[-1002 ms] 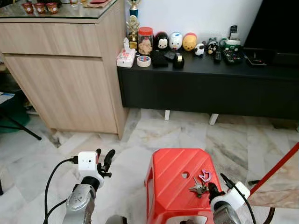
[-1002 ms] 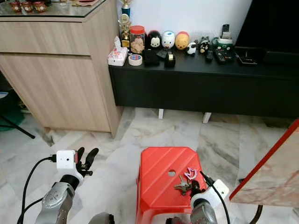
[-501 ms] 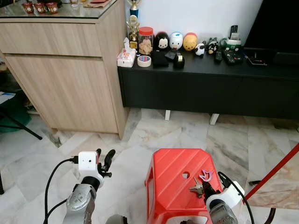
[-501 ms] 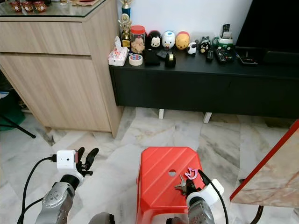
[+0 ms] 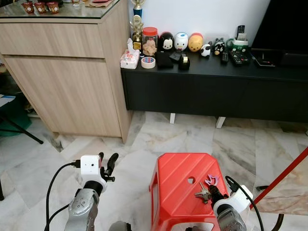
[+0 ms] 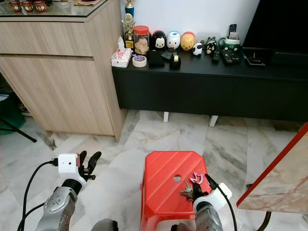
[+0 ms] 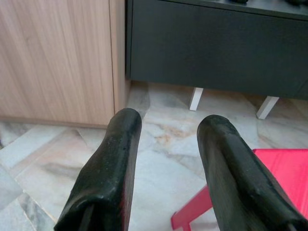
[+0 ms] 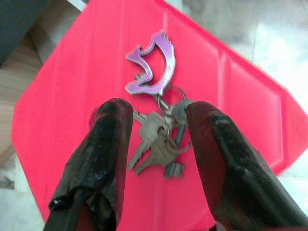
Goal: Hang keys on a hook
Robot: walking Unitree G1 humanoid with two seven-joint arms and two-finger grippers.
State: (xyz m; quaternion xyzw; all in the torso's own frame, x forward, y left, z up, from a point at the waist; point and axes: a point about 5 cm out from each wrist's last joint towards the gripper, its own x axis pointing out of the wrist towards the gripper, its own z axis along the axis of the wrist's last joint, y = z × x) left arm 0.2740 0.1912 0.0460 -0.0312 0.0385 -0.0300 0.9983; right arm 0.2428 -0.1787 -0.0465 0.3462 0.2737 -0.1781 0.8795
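At lower centre of the head view stands a red stool (image 5: 180, 185). The right pincer (image 8: 156, 125) hangs spread over the keys (image 8: 159, 142) on its top. At lower left, the left pincer (image 7: 166, 139) gapes, holding nothing.

Red plastic stool (image 5: 180, 185) on marble floor (image 5: 159, 134). Keys (image 8: 159, 147) with purple keychain (image 8: 153, 65) lie on stool top, toward its 3 o'clock edge, just beside the center hole (image 5: 191, 181).
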